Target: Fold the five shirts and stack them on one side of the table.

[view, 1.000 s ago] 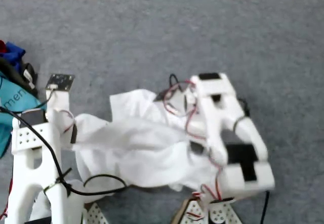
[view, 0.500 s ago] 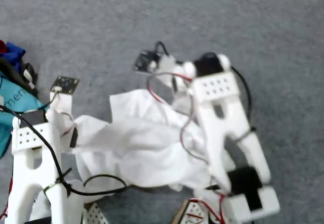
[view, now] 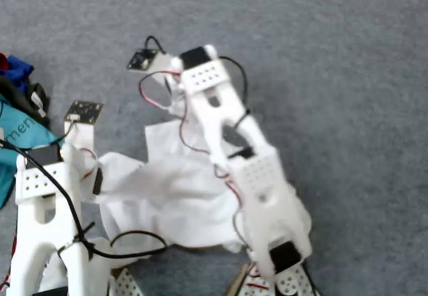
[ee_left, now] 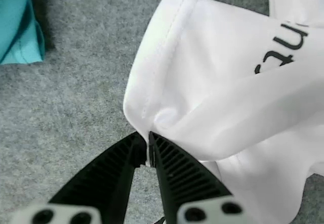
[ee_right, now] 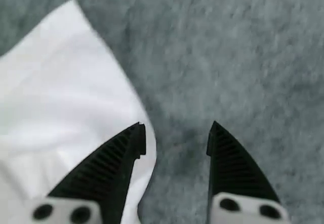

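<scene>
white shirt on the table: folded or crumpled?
Crumpled. The white shirt lies bunched in uneven creases, with the left gripper pinching a fold by its sleeve.

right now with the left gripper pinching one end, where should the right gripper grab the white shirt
Probably the flat outer edge of the white shirt, beside the open right gripper. Come in from the bare table side, one finger over the cloth and one at its edge. The cloth lies thin and smooth there, opposite the bunched hemmed end that the left gripper holds.

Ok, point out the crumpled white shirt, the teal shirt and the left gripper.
crumpled white shirt point(view: 167, 196), high view, its middle
teal shirt point(ee_left: 17, 16), left wrist view, visible part
left gripper point(ee_left: 148, 150), left wrist view, between its fingertips
</scene>
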